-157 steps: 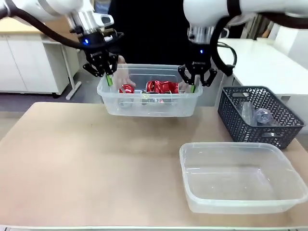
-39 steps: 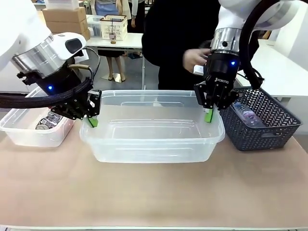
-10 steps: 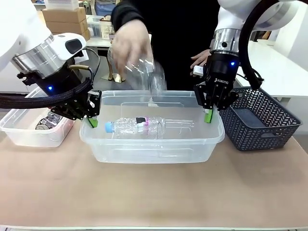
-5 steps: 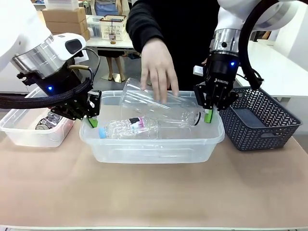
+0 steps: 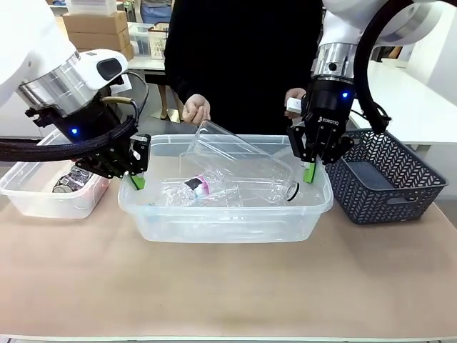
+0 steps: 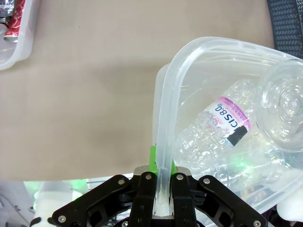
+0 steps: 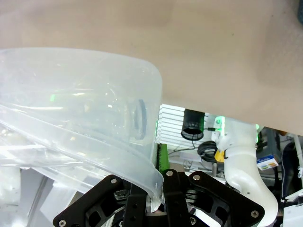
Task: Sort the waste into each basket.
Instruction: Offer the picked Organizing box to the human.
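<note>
A clear basket (image 5: pixel 226 216) is held up over the table between my two arms. My left gripper (image 5: pixel 136 179) is shut on its left rim and my right gripper (image 5: pixel 308 171) is shut on its right rim. Inside lie two pieces of waste: a small clear bottle with a pink label (image 5: pixel 196 189) and a large clear bottle (image 5: pixel 243 163) on its side. The left wrist view has my left gripper (image 6: pixel 160 177) pinching the rim (image 6: pixel 163 118), with the labelled bottle (image 6: pixel 222 127) just beyond. The right wrist view shows my right gripper (image 7: pixel 158 189) clamped on the basket wall (image 7: pixel 71 94).
A second clear basket (image 5: pixel 28 200) holding cans (image 5: pixel 71 182) stands at the far left. A dark grey lattice basket (image 5: pixel 389 179) stands at the right. A person in black stands behind, hands (image 5: pixel 196 108) raised above the far rim. The table's front half is bare.
The person's hand has let go of the large bottle and pulled back. That bottle now rests in the basket, and the small bottle has shifted slightly. Both grippers stay put.
</note>
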### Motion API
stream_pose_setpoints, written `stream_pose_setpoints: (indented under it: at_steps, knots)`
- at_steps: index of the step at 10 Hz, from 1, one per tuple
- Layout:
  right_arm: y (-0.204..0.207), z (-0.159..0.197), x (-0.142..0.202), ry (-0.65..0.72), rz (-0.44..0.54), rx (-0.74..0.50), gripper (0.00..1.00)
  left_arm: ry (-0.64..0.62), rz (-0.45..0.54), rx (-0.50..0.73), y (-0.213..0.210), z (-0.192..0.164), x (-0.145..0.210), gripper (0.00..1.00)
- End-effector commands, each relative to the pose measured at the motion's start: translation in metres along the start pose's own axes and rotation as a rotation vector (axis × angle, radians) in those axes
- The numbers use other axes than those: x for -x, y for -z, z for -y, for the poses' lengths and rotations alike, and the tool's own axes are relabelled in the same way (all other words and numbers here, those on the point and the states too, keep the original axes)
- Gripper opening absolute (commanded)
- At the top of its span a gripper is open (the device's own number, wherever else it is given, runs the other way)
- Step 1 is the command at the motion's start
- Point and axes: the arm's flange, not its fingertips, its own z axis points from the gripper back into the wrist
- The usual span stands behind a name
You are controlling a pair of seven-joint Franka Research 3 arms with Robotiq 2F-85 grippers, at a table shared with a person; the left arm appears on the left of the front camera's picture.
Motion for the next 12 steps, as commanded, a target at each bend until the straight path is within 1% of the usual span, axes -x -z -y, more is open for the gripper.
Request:
stream_pose_setpoints:
  at_steps: [1,7,8,9,10,11,12]
  knots:
    - [0.000,0.002,0.006,0.004,-0.001,-0.005,0.00,-0.010,0.011,-0.012,-0.001,-0.007,-0.001,0.00]
    - [0.000,0.002,0.006,0.004,-0.001,-0.005,0.00,-0.010,0.011,-0.012,-0.001,-0.007,-0.001,0.00]
    - [0.000,0.000,0.000,0.000,0.000,0.000,0.04,0.000,0.000,0.000,0.000,0.000,0.000,0.05]
    - [-0.023,-0.008,-0.019,-0.008,0.007,-0.003,0.04,0.018,0.003,0.002,-0.006,0.002,-0.033,0.05]
    - [-0.047,-0.015,-0.037,-0.030,0.000,0.018,0.04,0.034,-0.011,0.037,-0.012,0.004,-0.070,0.05]
    - [-0.064,-0.023,-0.053,-0.030,-0.032,0.049,0.04,0.031,-0.018,0.058,-0.014,0.006,-0.106,0.05]
    - [-0.083,-0.026,-0.078,-0.015,-0.088,0.056,0.04,0.030,-0.078,0.089,-0.008,0.005,-0.141,0.05]
